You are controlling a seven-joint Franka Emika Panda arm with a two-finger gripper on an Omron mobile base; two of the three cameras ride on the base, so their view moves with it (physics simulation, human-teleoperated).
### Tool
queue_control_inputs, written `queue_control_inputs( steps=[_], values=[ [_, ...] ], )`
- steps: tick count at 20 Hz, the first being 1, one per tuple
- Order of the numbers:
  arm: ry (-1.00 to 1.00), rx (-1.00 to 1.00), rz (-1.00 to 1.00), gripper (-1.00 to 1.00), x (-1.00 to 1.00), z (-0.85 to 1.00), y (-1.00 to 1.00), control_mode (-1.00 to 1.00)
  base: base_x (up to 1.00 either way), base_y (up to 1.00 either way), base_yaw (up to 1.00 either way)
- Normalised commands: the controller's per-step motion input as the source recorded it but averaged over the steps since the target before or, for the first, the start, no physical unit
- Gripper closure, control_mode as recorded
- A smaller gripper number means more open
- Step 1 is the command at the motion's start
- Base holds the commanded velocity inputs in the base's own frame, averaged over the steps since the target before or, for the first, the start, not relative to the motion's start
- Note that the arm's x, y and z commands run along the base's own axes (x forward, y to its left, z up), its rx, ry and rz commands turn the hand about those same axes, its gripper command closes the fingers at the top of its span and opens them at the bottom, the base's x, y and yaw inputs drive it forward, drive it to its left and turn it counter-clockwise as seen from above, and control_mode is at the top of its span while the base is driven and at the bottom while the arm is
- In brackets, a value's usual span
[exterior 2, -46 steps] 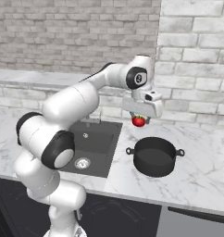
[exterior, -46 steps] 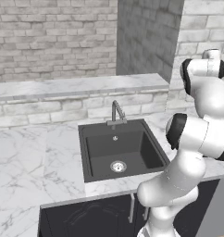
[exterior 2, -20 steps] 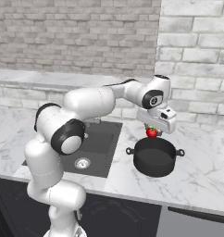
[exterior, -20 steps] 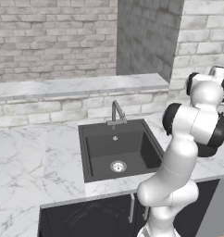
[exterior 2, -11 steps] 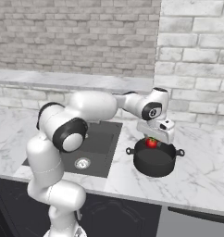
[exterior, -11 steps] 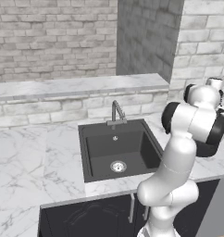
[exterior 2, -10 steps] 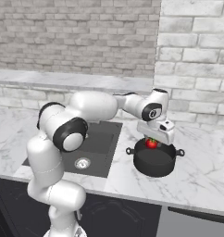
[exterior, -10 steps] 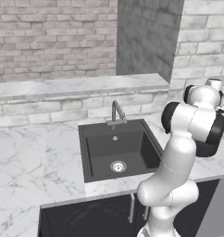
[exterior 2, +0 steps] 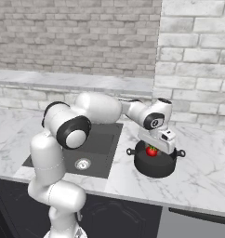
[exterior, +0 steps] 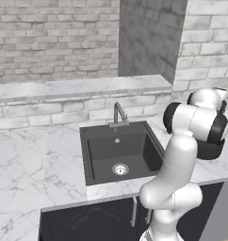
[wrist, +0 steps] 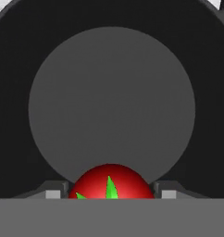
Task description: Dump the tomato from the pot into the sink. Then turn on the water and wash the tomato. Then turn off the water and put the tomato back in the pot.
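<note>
1. The gripper point(exterior 2: 152, 149) hangs over the pot point(exterior 2: 155, 164), fingers clamped on the tomato point(exterior 2: 152, 150).
2. In the hand view the tomato point(wrist: 111, 181) sits between the two finger tips, above the pot's bare grey floor point(wrist: 112, 106).
3. The pot stands on the marble counter point(exterior 2: 198, 186), just right of the sink point(exterior 2: 93, 151).
4. The faucet point(exterior: 118, 113) rises at the sink's far edge.
</note>
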Motion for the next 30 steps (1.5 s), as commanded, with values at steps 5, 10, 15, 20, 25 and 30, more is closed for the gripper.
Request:
queue_control_inputs(
  steps=[5, 10, 15, 20, 25, 30],
  values=[
    [0.01, 0.04, 0.00, 1.00, 0.00, -0.35, -0.01, -1.00, 0.00, 0.00, 0.00],
    [0.06, 0.00, 0.00, 1.00, 0.00, -0.03, 0.00, -1.00, 0.00, 0.00, 0.00],
    [0.01, 0.00, 0.00, 1.00, 0.00, 0.00, 0.00, -1.00, 0.00, 0.00, 0.00],
    [0.00, 0.00, 0.00, -1.00, 0.00, 0.00, 0.00, -1.00, 0.00, 0.00, 0.00],
    [0.00, 0.00, 0.00, -1.00, 0.01, 0.00, 0.00, -1.00, 0.00, 0.00, 0.00],
    [0.00, 0.00, 0.00, -1.00, 0.00, 0.00, 0.00, -1.00, 0.00, 0.00, 0.00]
  ],
)
